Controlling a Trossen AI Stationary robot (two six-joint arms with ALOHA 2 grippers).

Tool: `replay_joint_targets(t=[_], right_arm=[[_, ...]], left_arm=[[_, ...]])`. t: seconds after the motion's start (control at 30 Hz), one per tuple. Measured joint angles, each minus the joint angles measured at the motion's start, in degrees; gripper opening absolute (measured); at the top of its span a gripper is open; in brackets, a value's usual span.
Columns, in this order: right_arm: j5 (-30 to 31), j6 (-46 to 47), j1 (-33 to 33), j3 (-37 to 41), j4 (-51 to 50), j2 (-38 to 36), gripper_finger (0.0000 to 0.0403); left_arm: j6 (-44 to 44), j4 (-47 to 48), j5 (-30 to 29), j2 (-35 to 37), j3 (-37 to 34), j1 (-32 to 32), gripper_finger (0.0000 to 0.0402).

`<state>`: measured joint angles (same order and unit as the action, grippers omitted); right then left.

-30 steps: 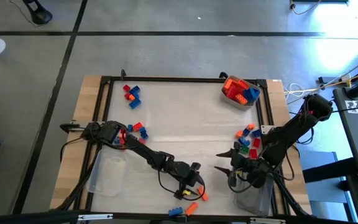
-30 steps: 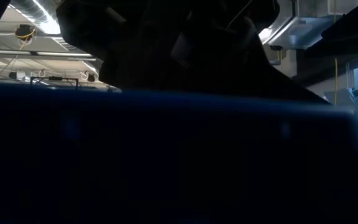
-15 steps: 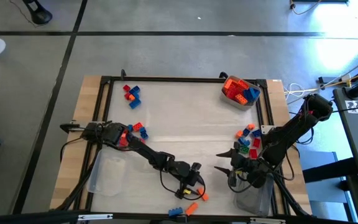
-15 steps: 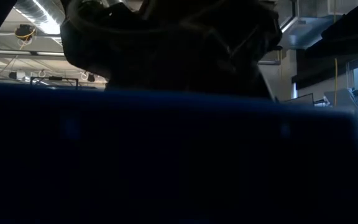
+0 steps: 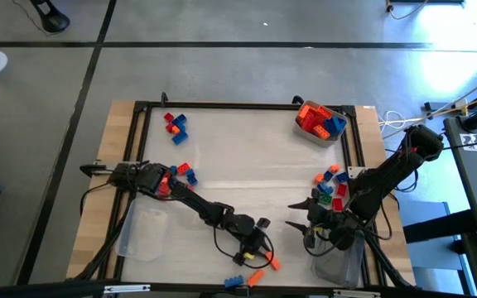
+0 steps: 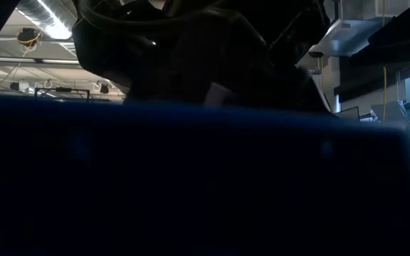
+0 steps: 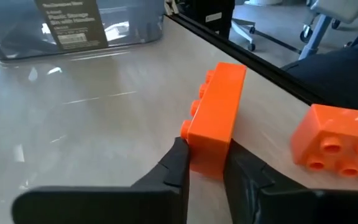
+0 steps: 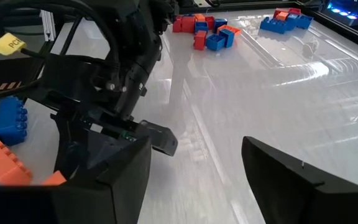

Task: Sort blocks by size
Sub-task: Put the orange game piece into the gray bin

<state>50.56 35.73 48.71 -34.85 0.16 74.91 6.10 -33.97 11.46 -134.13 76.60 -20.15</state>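
**Left tool closed on an orange brick near the desk's front edge**

We see the left tool (image 7: pixel 205 163) low over the pale desk (image 5: pixel 238 157), near its front edge. Its two dark fingers (image 7: pixel 169 171) press on either side of a long orange plastic brick (image 7: pixel 215 121), which stands on its edge with its studs facing sideways. A second, wider orange studded brick (image 7: pixel 328 144) lies just beside it, apart from the fingers. In the high view the same tool (image 5: pixel 255 248) sits next to small orange bricks (image 5: pixel 257 276) and a blue brick (image 5: pixel 235 282).

The right tool (image 5: pixel 298 223) hangs over the desk's front right part with its fingers spread wide and nothing between them. Close to it lies a loose cluster of red, orange, blue and green bricks (image 5: pixel 330 184).

Further groups of bricks lie elsewhere: a red and blue group (image 5: pixel 175 126) at the far left, another (image 5: pixel 182 172) by the left arm, and an orange and blue heap in a clear plastic tub (image 5: pixel 319 121) at the far right corner. An empty-looking clear tub (image 5: pixel 143 232) rests at the front left.

The low view is blocked by a dark blue shape and the arms.
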Motion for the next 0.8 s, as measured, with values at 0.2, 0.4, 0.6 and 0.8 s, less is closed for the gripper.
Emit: replay_joint_targets(t=[0.2, 0.4, 0.6, 0.8], right_arm=[[-0.02, 0.0, 0.01, 0.0, -0.02, 0.0, 0.0248], [0.17, 0.0, 0.0, 0.0, 0.46, 0.0, 0.0248], [1.96, -1.53, -0.02, 0.0, 1.86, 0.0, 0.0248], [1.34, -3.41, 0.0, 0.0, 3.99, 0.0, 0.0248]], left_arm=[[-2.51, 0.94, -0.06, 1.53, -0.01, 0.08, 0.0061], [-3.69, 7.89, -6.48, 6.11, -0.07, -0.07, 0.0061], [-4.47, 20.18, -16.44, 12.16, -0.11, -1.12, 0.0059], [-4.62, 23.36, -26.02, 18.56, -3.22, -2.63, 0.0059]])
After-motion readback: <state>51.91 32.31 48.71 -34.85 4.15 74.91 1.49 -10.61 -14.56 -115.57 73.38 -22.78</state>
